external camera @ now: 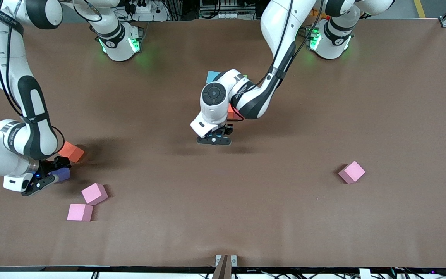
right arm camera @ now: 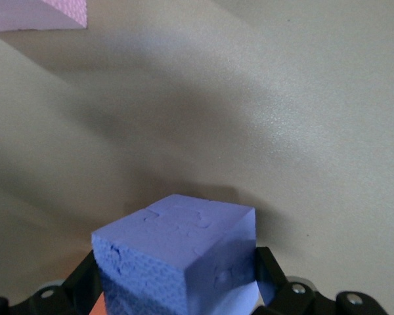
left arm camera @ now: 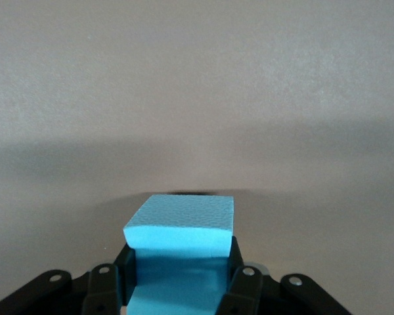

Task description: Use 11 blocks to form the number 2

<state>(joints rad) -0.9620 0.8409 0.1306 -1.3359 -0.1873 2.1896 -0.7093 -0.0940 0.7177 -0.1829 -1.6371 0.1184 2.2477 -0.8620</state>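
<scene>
My left gripper point(external camera: 214, 140) point(left arm camera: 180, 266) hangs low over the middle of the table, shut on a light blue block point(left arm camera: 181, 223); the hand hides that block in the front view. Under the left arm lie another light blue block point(external camera: 212, 76), a sliver of green block point(external camera: 245, 76) and an orange-red block point(external camera: 232, 112); the arm hides the rest of that group. At the right arm's end of the table, my right gripper point(external camera: 42, 180) point(right arm camera: 174, 279) stands open around a purple block point(external camera: 62, 174) point(right arm camera: 177, 243), which sits between the fingers.
An orange block point(external camera: 72, 152) lies beside the right gripper, farther from the front camera. Two pink blocks point(external camera: 95, 193) point(external camera: 79, 212) lie nearer the camera than the purple one. A third pink block point(external camera: 352, 172) sits alone toward the left arm's end.
</scene>
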